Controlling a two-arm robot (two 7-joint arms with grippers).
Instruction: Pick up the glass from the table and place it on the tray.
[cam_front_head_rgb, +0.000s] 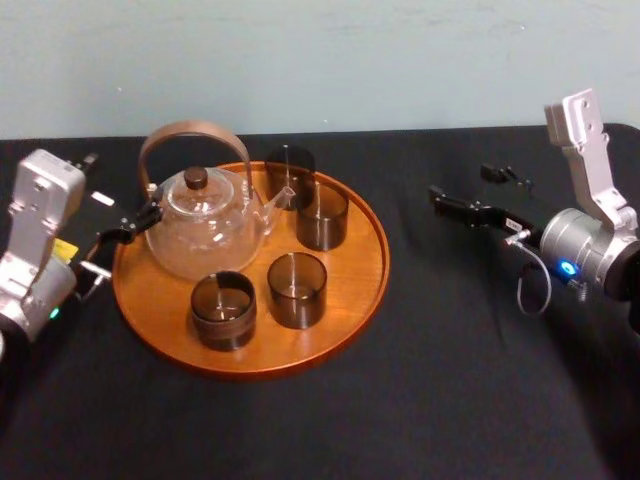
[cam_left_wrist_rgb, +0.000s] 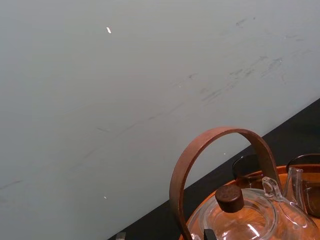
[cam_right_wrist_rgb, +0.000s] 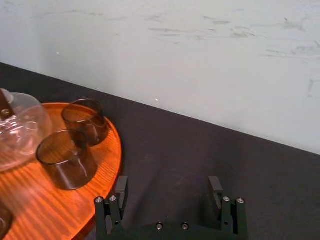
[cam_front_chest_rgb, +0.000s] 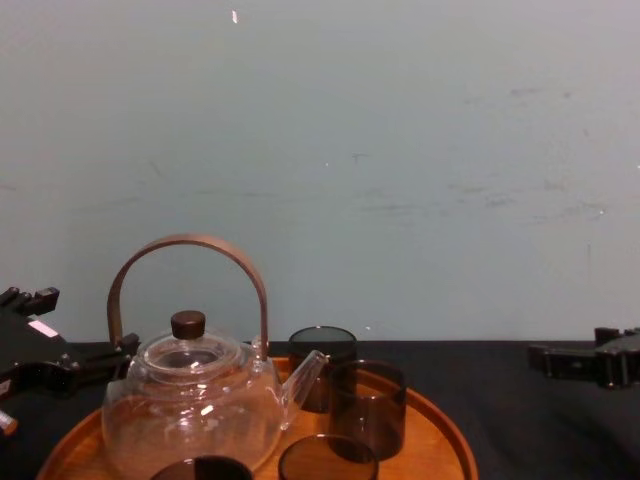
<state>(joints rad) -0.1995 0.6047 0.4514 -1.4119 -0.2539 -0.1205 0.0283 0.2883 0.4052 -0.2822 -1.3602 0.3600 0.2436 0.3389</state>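
Overhead, the tray (cam_front_head_rgb: 355, 270) lies centre-left on the black surface (cam_front_head_rgb: 450, 400), carrying a clear teapot (cam_front_head_rgb: 205, 235) and four smoky glasses (cam_front_head_rgb: 297, 290). The left pincer (cam_front_head_rgb: 115, 195) sits at mid-left, released, just beside the teapot. The right pincer (cam_front_head_rgb: 468, 192) hangs at mid-right, well apart from the tray. From the right wrist, that pincer's fingers (cam_right_wrist_rgb: 121, 192) are spread above bare surface, gripping nothing, with two glasses on the tray nearby. From the chest, the pincers flank the tray low at either edge.

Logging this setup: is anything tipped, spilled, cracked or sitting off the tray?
Nothing stands out. The teapot and four glasses stand upright on the tray, no spill visible; the right gripper hangs open over the table.
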